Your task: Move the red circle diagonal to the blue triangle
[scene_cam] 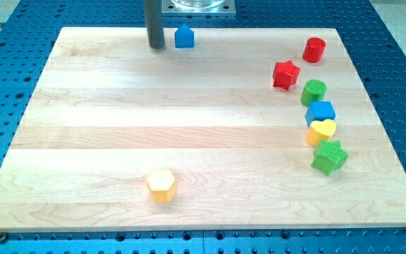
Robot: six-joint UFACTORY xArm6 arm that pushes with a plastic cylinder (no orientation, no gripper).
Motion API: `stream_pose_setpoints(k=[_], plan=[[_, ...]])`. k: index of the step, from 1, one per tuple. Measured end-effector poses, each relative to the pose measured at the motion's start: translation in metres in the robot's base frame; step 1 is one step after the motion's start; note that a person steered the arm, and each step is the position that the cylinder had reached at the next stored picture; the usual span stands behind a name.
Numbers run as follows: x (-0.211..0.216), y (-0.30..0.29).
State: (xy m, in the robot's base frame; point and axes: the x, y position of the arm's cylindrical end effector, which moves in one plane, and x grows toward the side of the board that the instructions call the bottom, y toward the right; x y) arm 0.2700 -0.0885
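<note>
The wooden board (118,113) is laid on a blue perforated table (5,70). Beside the blue triangle (184,36), just to its left near the board's top edge, my tip (157,46) is seen; no fingers are carried, only a plain rod. Well to the triangle's right, the red circle (314,49) is found. Below and to the right of the triangle a column is formed: red star (285,74), green circle (314,91), blue cube (321,112), yellow heart (321,131), green star (329,156). Far below the triangle, a yellow hexagon (161,185) is placed
</note>
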Motion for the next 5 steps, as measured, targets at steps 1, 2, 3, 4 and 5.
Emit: stream_pose_setpoints(k=[1,2,3,4,5], plan=[[0.027,0.132],[-0.012,0.267],[-0.077,0.309],[-0.022,0.384],[0.021,0.359]])
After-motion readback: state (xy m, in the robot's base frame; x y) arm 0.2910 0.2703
